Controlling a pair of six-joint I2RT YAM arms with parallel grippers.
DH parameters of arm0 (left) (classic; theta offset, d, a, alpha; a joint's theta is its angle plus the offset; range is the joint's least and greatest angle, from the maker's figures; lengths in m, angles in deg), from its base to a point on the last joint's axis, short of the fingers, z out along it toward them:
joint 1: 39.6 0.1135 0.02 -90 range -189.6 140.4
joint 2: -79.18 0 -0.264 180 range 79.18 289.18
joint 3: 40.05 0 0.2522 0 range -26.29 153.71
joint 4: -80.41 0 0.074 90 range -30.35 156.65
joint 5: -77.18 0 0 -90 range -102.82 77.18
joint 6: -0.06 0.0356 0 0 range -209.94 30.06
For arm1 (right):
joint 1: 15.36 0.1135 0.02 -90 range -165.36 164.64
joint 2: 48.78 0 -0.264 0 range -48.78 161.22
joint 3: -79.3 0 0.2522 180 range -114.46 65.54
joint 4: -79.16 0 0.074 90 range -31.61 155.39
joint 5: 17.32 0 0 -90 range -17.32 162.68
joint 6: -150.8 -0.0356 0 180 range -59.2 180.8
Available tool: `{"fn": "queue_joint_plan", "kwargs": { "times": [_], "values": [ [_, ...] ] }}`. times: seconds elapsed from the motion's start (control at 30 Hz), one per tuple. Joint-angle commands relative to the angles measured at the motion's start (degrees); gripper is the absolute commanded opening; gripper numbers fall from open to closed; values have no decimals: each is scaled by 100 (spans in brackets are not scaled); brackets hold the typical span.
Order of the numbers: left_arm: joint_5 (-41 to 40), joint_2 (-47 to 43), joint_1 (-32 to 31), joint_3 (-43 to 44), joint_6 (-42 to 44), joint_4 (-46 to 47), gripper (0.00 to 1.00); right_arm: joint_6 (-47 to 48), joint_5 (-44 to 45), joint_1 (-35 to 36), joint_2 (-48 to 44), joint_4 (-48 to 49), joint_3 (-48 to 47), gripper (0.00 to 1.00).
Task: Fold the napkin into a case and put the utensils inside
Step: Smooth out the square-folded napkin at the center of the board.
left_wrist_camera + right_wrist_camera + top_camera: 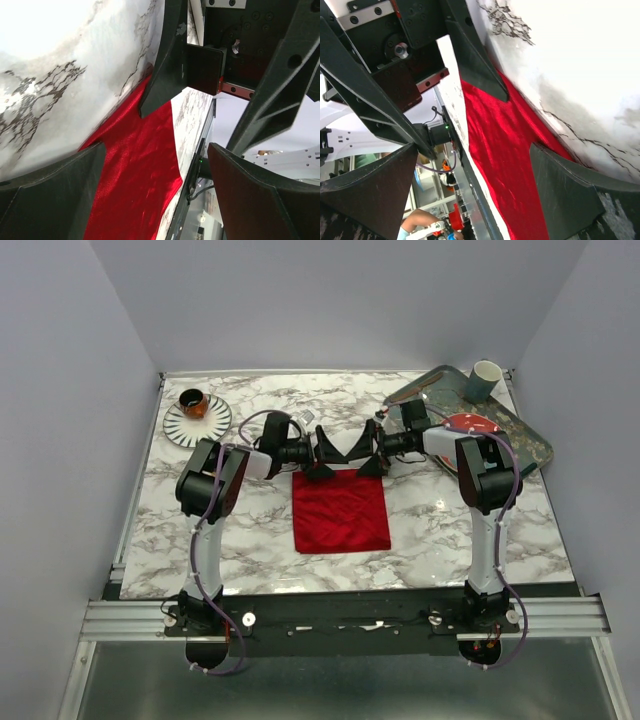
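The red napkin (340, 512) lies flat as a roughly square cloth on the marble table, near the middle. My left gripper (327, 453) is open at the napkin's far left corner, with one finger down by the cloth edge. My right gripper (368, 450) is open at the far right corner and faces the left one. In the left wrist view my gripper (155, 195) is open over the napkin (135, 175). The right wrist view shows my gripper (470, 195) open over the cloth (510, 150). Neither holds anything. I cannot make out the spoon or fork.
A grey tray (530, 440) at the back right holds a round red plate (475, 424) and a teal cup (484, 380). A striped plate (215, 425) with a brown cup (193, 403) stands at the back left. The two grippers are close together.
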Motion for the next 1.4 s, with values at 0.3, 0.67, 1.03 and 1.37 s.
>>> {"fn": "queue_joint_plan", "kwargs": {
  "times": [0.3, 0.67, 1.03, 1.37],
  "values": [
    [338, -414, 770, -704, 499, -350, 99, 643, 803, -139, 244, -724, -19, 100],
    [505, -836, 1351, -853, 1114, -1027, 99, 863, 786, -139, 7, -971, -169, 100],
    [295, -1206, 648, -476, 263, -17, 99, 327, 118, -113, -785, -936, -398, 100],
    [-180, -494, 208, -308, -556, 714, 99, -96, 30, 204, -662, -470, 420, 100]
  ]
}}
